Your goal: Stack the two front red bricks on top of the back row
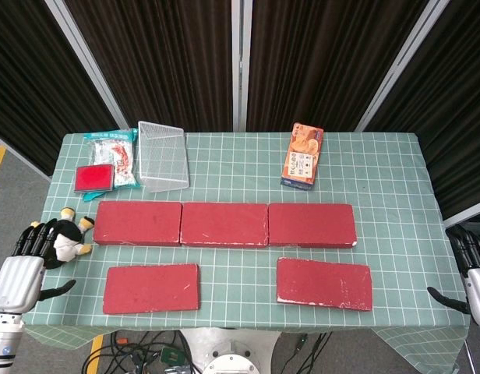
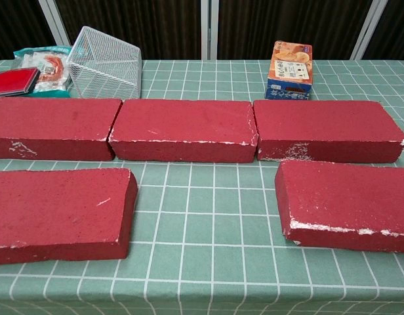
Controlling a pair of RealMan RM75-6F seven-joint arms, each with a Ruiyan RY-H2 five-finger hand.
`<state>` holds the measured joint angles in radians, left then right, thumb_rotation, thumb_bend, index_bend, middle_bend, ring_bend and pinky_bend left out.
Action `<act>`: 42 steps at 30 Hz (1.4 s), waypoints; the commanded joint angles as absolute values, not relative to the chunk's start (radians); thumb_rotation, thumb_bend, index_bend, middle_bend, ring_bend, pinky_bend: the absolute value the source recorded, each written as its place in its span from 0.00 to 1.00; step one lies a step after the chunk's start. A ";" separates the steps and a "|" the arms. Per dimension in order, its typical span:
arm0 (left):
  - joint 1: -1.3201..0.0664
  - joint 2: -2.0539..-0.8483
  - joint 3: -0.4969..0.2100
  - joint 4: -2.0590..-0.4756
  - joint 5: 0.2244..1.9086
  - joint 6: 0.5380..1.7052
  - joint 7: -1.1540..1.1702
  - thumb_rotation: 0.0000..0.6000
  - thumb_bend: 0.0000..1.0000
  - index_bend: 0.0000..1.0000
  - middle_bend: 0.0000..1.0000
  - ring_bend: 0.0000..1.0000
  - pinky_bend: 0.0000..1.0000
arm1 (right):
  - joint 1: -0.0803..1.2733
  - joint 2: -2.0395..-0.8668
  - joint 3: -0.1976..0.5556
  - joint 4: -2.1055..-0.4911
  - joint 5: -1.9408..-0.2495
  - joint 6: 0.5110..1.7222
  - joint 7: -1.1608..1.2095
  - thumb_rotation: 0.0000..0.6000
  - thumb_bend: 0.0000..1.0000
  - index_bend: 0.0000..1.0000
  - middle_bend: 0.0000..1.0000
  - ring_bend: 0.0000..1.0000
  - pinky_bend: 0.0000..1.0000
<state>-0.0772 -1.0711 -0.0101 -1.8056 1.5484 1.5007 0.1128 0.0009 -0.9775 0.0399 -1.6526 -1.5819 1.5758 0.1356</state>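
Three red bricks lie end to end as the back row: left (image 1: 137, 223) (image 2: 54, 127), middle (image 1: 224, 224) (image 2: 183, 129) and right (image 1: 312, 224) (image 2: 325, 129). Two more red bricks lie flat in front: front left (image 1: 151, 287) (image 2: 58, 212) and front right (image 1: 324, 283) (image 2: 349, 205). My left hand (image 1: 22, 269) hangs off the table's left edge, fingers apart, holding nothing. My right hand (image 1: 474, 273) shows at the right edge, fingers apart and empty. Neither hand appears in the chest view.
A tipped white wire basket (image 1: 163, 155) (image 2: 105, 63), a snack packet (image 1: 115, 156) and a red flat box (image 1: 94, 178) sit back left. An orange-blue box (image 1: 303, 156) (image 2: 290, 70) stands behind the row. A small penguin toy (image 1: 67, 238) lies by my left hand.
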 commanded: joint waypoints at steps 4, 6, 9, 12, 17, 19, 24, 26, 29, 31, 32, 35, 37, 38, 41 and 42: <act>-0.077 -1.072 -0.015 -1.802 1.539 1.502 0.116 1.00 0.00 0.03 0.00 0.00 0.00 | 0.002 -0.980 0.039 -1.651 -1.582 1.573 0.136 1.00 0.00 0.00 0.00 0.00 0.00; -0.075 -1.072 -0.017 -1.799 1.537 1.507 0.127 1.00 0.00 0.03 0.00 0.00 0.00 | 0.002 -0.981 0.039 -1.651 -1.582 1.572 0.135 1.00 0.00 0.00 0.00 0.00 0.00; -0.074 -1.069 -0.013 -1.806 1.546 1.508 0.128 1.00 0.00 0.03 0.00 0.00 0.00 | 0.002 -0.981 0.040 -1.651 -1.581 1.576 0.137 1.00 0.00 0.00 0.00 0.00 0.00; -0.079 -1.057 0.002 -1.826 1.568 1.491 0.095 1.00 0.00 0.03 0.00 0.00 0.00 | 0.002 -0.979 0.042 -1.651 -1.576 1.575 0.140 1.00 0.00 0.00 0.00 0.00 0.00; -0.089 -1.040 0.024 -1.857 1.608 1.467 0.093 1.00 0.00 0.03 0.00 0.00 0.00 | 0.003 -0.972 0.049 -1.660 -1.571 1.579 0.144 1.00 0.00 0.00 0.00 0.00 0.00; -0.093 -1.036 0.035 -1.870 1.626 1.457 0.090 1.00 0.00 0.03 0.00 0.00 0.00 | 0.003 -0.968 0.053 -1.664 -1.569 1.581 0.148 1.00 0.00 0.00 0.00 0.00 0.00; -0.114 -1.035 0.084 -1.907 1.665 1.379 0.087 1.00 0.00 0.03 0.00 0.00 0.00 | 0.001 -0.954 0.056 -1.666 -1.571 1.590 0.154 1.00 0.00 0.00 0.00 0.00 0.00; -0.125 -1.045 0.097 -1.920 1.669 1.345 0.088 1.00 0.00 0.03 0.00 0.00 0.00 | 0.000 -0.948 0.058 -1.667 -1.567 1.594 0.161 1.00 0.00 0.00 0.00 0.00 0.00; -0.151 -1.060 0.111 -1.948 1.668 1.282 0.087 1.00 0.00 0.03 0.00 0.00 0.00 | -0.001 -0.937 0.064 -1.669 -1.558 1.594 0.174 1.00 0.00 0.00 0.00 0.00 0.00; -0.168 -1.070 0.115 -1.965 1.663 1.245 0.093 1.00 0.00 0.03 0.00 0.00 0.00 | -0.001 -0.934 0.065 -1.670 -1.559 1.598 0.181 1.00 0.00 0.00 0.00 0.00 0.00; -0.174 -1.076 0.116 -1.971 1.661 1.232 0.098 1.00 0.00 0.03 0.00 0.00 0.00 | -0.001 -0.935 0.065 -1.669 -1.560 1.599 0.183 1.00 0.00 0.00 0.00 0.00 0.00; -0.194 -1.099 0.118 -1.987 1.654 1.191 0.127 1.00 0.00 0.03 0.00 0.00 0.00 | 0.001 -0.935 0.061 -1.664 -1.562 1.589 0.180 1.00 0.00 0.00 0.00 0.00 0.00; -0.208 -1.119 0.117 -1.998 1.648 1.164 0.153 1.00 0.00 0.03 0.00 0.00 0.00 | 0.003 -0.936 0.061 -1.661 -1.559 1.583 0.180 1.00 0.00 0.00 0.00 0.00 0.00; -0.217 -1.131 0.115 -2.002 1.643 1.148 0.169 1.00 0.00 0.03 0.00 0.00 0.00 | 0.004 -0.937 0.061 -1.660 -1.557 1.582 0.183 1.00 0.00 0.00 0.00 0.00 0.00; -0.236 -1.162 0.106 -2.007 1.625 1.116 0.202 1.00 0.00 0.03 0.00 0.00 0.00 | 0.004 -0.939 0.062 -1.656 -1.557 1.581 0.189 1.00 0.00 0.00 0.00 0.00 0.00; -0.246 -1.177 0.100 -2.007 1.613 1.102 0.213 1.00 0.00 0.03 0.00 0.00 0.00 | 0.004 -0.940 0.061 -1.654 -1.557 1.581 0.189 1.00 0.00 0.00 0.00 0.00 0.00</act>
<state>-0.2315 -1.1592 0.1079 -2.0027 1.6284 1.1195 0.1981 0.0040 -0.9397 0.0613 -1.6544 -1.5571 1.5812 0.1892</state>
